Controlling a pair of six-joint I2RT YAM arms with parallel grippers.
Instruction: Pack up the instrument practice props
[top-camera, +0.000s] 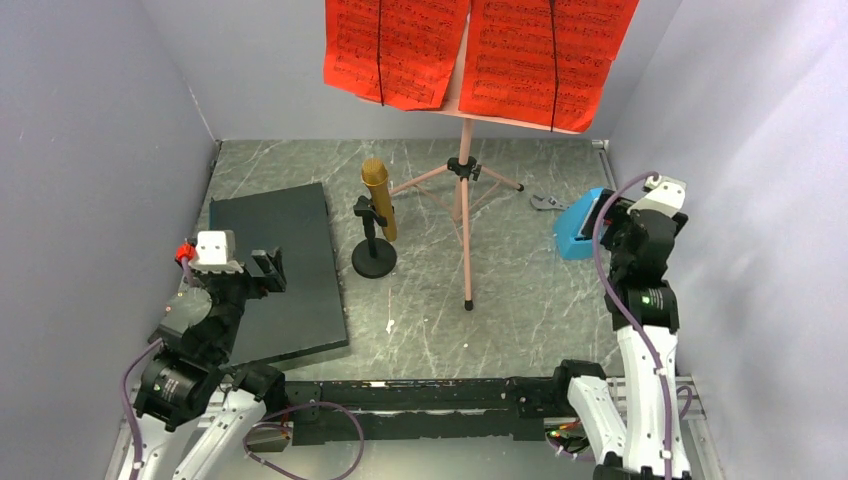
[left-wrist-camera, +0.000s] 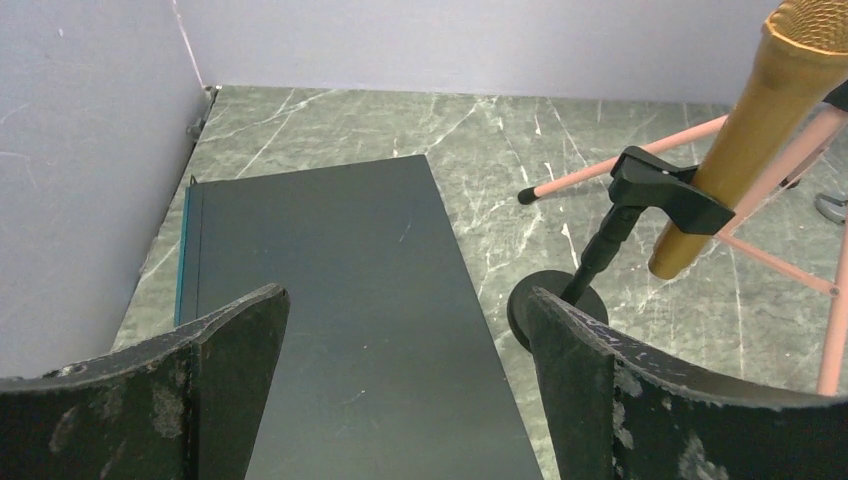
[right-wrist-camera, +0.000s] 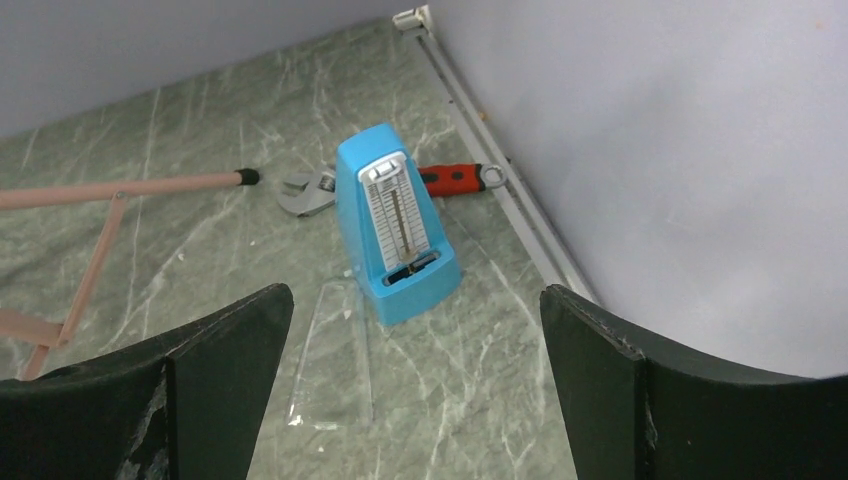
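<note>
Pink tripod music stand (top-camera: 464, 200) stands at the upper centre of the top view, and the red sheet-music pages (top-camera: 480, 50) hang on its desk. Just left of it stands the gold microphone (top-camera: 378, 198) on its black round base. The small blue metronome (right-wrist-camera: 395, 225) stands upright at the right, near the red-handled wrench (right-wrist-camera: 455, 178). The left gripper (left-wrist-camera: 405, 300), over the dark slab (left-wrist-camera: 340, 300), and the right gripper (right-wrist-camera: 415, 295) are both spread wide and hold nothing.
</note>
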